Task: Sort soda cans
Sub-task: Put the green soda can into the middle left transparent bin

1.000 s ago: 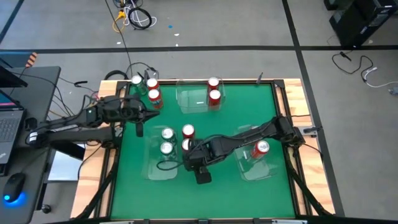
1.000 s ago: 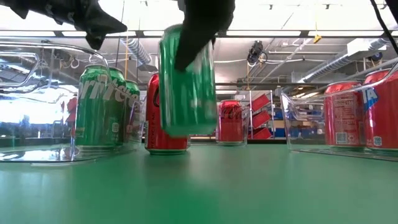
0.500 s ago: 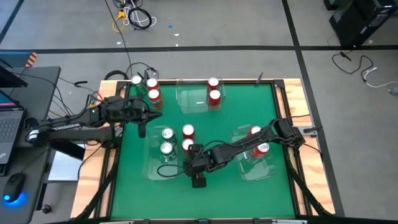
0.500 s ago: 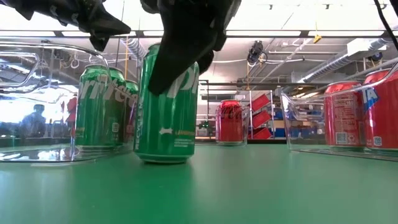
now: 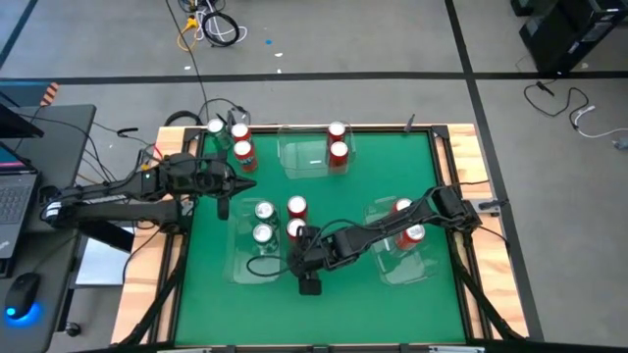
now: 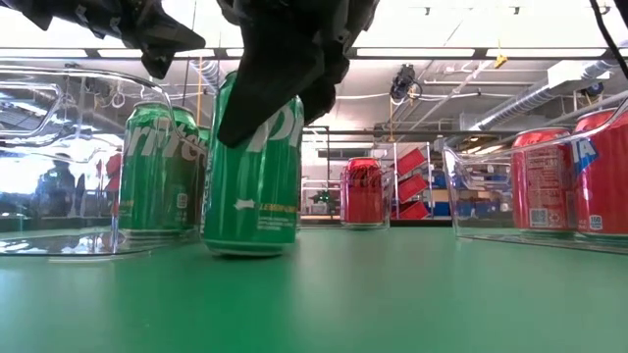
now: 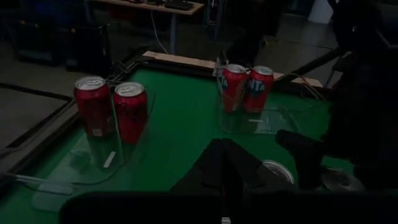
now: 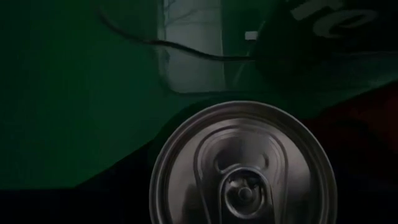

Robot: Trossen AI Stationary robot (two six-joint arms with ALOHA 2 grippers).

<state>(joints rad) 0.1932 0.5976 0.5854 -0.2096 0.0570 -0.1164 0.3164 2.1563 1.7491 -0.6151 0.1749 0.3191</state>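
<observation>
Right pincer (image 6: 280, 74) around upright green can (image 6: 251, 167)

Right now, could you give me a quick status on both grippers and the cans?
Right gripper holding green can upright on the mat. Left gripper shut, empty, above the table's left. Clear tray with two green cans close alongside.

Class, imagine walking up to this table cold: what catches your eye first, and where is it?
The green can near the table's front centre, gripped from above by the right tool. Next, the clear tray beside it holding two silver-topped cans. The left tool hangs shut above the table's left side.
</observation>
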